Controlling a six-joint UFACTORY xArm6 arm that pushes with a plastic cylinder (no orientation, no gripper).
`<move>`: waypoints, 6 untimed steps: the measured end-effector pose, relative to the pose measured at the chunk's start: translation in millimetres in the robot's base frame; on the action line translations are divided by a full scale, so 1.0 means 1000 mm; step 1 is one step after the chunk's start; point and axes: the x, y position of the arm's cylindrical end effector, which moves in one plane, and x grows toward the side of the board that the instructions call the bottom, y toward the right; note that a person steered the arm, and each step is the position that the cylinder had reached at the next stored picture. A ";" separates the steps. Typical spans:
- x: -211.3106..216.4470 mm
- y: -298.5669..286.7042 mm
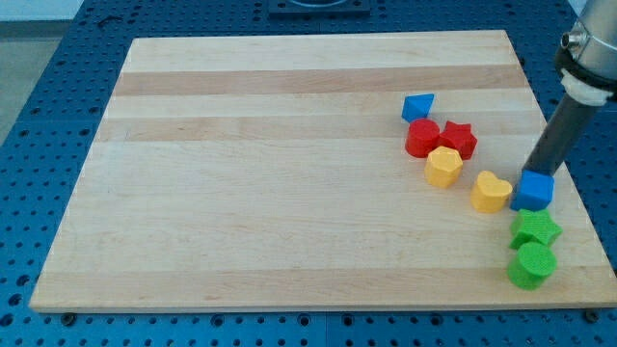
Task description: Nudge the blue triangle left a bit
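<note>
Green cylinder [530, 265]: sitting nearest the view's bottom, at the worktop's [289, 222] right side
Green star [535, 229]: lying just above it, touching
Blue cube [533, 190]: sitting above the star
Yellow heart [491, 192]: resting just left of the cube
My tip [529, 173]: reaching down right behind the blue cube, its very end possibly hidden; the end effector is a bare rod, holding nothing
Yellow hexagon [443, 167]: touching the red pair
Red cylinder [421, 138], red star [459, 139]: sitting side by side
Blue triangle [418, 106]: lying farthest, just above the red cylinder, well apart from my tip

red cylinder [420, 139], red star [459, 139], yellow hexagon [443, 167], yellow heart [490, 191], blue cube [533, 191]
</note>
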 end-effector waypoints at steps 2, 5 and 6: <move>0.029 -0.008; -0.127 -0.077; -0.164 -0.124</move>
